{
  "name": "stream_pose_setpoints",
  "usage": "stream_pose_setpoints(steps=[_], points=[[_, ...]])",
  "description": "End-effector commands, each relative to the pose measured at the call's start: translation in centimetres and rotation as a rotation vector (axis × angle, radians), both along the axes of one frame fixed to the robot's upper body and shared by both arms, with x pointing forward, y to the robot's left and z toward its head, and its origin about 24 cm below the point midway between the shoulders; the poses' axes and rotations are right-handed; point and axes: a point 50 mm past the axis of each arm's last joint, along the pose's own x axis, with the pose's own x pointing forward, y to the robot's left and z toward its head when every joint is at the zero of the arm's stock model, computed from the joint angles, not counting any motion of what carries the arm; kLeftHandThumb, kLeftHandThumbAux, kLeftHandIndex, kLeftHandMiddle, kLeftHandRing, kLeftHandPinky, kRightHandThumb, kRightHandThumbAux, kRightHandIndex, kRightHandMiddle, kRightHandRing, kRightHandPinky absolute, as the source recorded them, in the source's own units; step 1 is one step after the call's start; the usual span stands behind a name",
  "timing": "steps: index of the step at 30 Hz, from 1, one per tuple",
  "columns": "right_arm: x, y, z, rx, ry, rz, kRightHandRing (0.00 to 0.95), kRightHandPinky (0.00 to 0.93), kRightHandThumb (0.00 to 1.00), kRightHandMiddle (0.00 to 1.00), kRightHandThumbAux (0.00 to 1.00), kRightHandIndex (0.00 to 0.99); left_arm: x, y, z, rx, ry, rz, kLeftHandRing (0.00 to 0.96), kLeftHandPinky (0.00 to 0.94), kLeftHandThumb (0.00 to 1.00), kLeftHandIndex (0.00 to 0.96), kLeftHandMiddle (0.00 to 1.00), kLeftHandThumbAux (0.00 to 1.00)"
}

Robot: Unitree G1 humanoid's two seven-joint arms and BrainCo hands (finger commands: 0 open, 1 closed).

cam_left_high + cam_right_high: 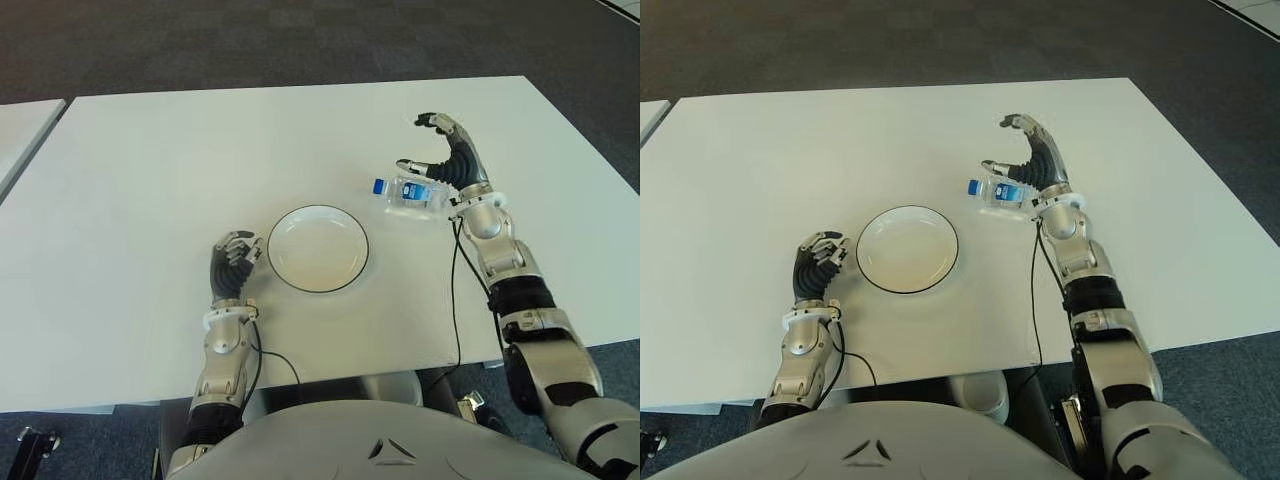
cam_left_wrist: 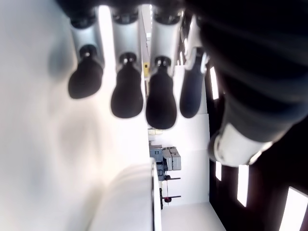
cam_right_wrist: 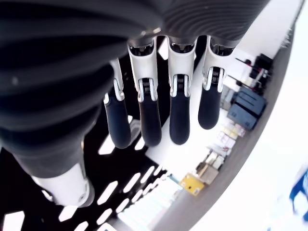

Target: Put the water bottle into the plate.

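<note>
Bottle (image 1: 411,194) lies on its side on the tabletop (image 1: 150,180), blue cap pointing toward my left, just to the right of the plate (image 1: 318,248) and a little farther from me. It is outside the plate, with a strip of bare tabletop between them.

My right robot hand (image 1: 437,160) is at the bottle's base end, fingers spread and curved, thumb reaching out over the label side. The wrist view shows the four fingers extended with nothing between them, so I read it as open and not yet holding anything. Whether the palm is touching the bottle I cannot tell.

My left robot hand (image 1: 232,262) shows just left of the plate, fingers curled in, holding nothing.

The bottle looks clear, light and round, so my main worry is that it rolls. If I close the fingers from one end only, it could squirt out toward the plate or spin away. A grip too near the base would let the cap end droop on the lift. Thin plastic may also buckle under a hard squeeze and slip. On release, a round bottle on a shallow dish could roll over the rim, or nudge the plate toward my left hand.
</note>
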Motion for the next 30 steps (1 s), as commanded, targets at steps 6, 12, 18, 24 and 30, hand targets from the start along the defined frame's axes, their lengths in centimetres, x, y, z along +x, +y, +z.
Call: stream_pose_setpoints(steps=[6,12,18,24,30], points=[[2.4,0.4,1.2,-0.321,0.058,0.008,0.007,0.006,0.421,0.010,0.535,0.009,-1.3,-0.7,-1.5,-0.034,0.088,0.026,0.738,0.739,0.705,0.433,0.724,0.717],[3.2,0.4,0.8,-0.472,0.079,-0.030,0.000,0.000,0.520,0.000,0.432,0.000,-1.3,-0.6,-1.5,-0.033,0.086,0.024,0.740,0.738,0.703,0.433,0.729,0.717],[3.8,0.5,-0.2,-0.621,0.134,-0.053,0.000,0.000,0.585,0.000,0.315,0.000,-1.4,-0.6,-1.6,-0.025,0.079,0.011,0.753,0.752,0.702,0.432,0.744,0.718],[4.3,0.6,-2.2,-0.802,0.274,-0.047,0.000,0.000,0.607,0.000,0.232,0.000,-1.6,-0.5,-1.5,-0.030,0.074,0.004,0.758,0.754,0.702,0.432,0.748,0.719],[4.2,0.5,-3.6,-0.887,0.352,-0.022,0.000,0.000,0.614,0.000,0.199,0.000,-1.6,-0.5,-1.5,-0.038,0.077,0.015,0.757,0.754,0.703,0.432,0.740,0.719]])
